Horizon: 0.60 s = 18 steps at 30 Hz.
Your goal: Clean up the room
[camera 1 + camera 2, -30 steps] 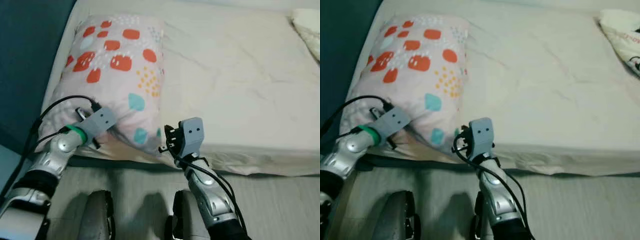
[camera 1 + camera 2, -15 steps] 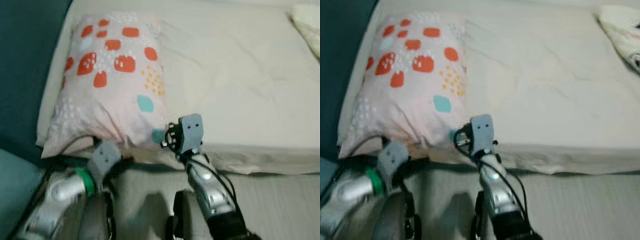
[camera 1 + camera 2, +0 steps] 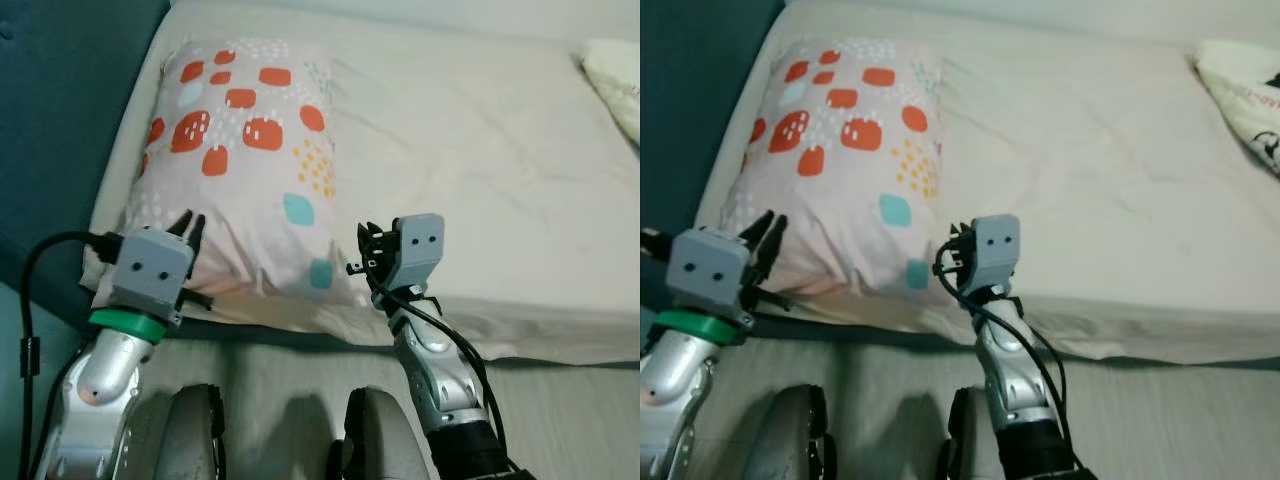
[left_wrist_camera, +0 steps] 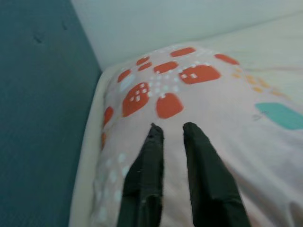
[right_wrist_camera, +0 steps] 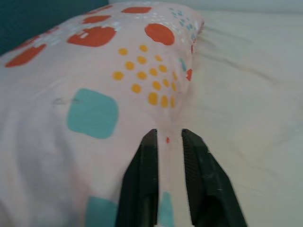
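A pink pillow (image 3: 240, 150) with red, teal and orange spots lies at the left end of the bed (image 3: 500, 150). My left gripper (image 3: 191, 224) hovers at the pillow's near left corner. In the left wrist view its fingers (image 4: 154, 156) stand a narrow gap apart above the fabric, holding nothing. My right gripper (image 3: 366, 250) is at the pillow's near right corner. In the right wrist view it (image 5: 166, 135) sits along the pillow's edge seam, fingers close together with nothing in the gap.
A dark teal headboard (image 3: 60, 100) rises left of the bed. A white printed cushion (image 3: 1245, 90) lies at the bed's far right. The mattress edge (image 3: 520, 320) runs just before my arms, with grey floor (image 3: 560, 420) and my feet (image 3: 195, 430) below.
My left gripper let go of the pillow's near left corner, dropped away, and has come back up beside it. The pillow now lies flatter on the bed. The right gripper stays at its corner.
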### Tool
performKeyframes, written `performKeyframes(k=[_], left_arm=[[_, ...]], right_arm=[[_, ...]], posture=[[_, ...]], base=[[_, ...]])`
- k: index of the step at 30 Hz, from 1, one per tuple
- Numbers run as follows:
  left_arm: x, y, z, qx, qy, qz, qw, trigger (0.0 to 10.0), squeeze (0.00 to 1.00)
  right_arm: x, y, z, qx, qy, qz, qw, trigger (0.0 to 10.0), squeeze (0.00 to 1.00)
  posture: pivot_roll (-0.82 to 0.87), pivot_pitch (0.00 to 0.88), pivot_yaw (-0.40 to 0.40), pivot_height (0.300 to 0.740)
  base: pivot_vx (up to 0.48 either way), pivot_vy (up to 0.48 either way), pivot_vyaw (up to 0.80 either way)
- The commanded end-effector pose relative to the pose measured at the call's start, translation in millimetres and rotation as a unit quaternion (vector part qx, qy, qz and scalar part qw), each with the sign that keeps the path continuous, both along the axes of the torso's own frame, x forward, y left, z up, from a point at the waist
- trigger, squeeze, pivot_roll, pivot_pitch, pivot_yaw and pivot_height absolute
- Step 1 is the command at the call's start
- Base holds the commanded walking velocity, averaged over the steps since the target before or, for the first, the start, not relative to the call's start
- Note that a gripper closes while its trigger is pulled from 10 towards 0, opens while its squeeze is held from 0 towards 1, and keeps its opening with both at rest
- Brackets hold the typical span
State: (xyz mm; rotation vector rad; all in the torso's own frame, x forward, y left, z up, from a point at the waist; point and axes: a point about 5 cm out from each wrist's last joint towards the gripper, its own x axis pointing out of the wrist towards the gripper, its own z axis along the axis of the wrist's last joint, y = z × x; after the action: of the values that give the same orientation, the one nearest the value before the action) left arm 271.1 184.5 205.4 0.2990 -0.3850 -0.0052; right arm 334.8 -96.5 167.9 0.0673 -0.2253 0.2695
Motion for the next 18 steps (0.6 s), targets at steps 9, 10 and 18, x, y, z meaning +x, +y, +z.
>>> performKeyframes(k=[9,10,18], left_arm=[[16.1,14.1,-6,-0.066,0.051,0.044,0.996,10.0,1.0],[16.1,14.1,-6,-0.066,0.051,0.044,0.996,10.0,1.0],[27.8,0.1,-17,-0.075,0.093,0.003,0.993,10.0,0.0]], right_arm=[[-7.3,-9.2,4,0.014,-0.013,-0.02,1.0,10.0,1.0],[-7.3,-9.2,4,0.014,-0.013,-0.02,1.0,10.0,1.0],[-9.1,-19.1,8,0.006,-0.025,-0.063,0.998,10.0,0.0]], posture=[[0.08,0.149,-0.034,0.606],[0.08,0.149,-0.034,0.606],[0.06,0.119,-0.02,0.606]], base=[[0.0,0.0,0.0],[0.0,0.0,0.0],[0.0,0.0,0.0]])
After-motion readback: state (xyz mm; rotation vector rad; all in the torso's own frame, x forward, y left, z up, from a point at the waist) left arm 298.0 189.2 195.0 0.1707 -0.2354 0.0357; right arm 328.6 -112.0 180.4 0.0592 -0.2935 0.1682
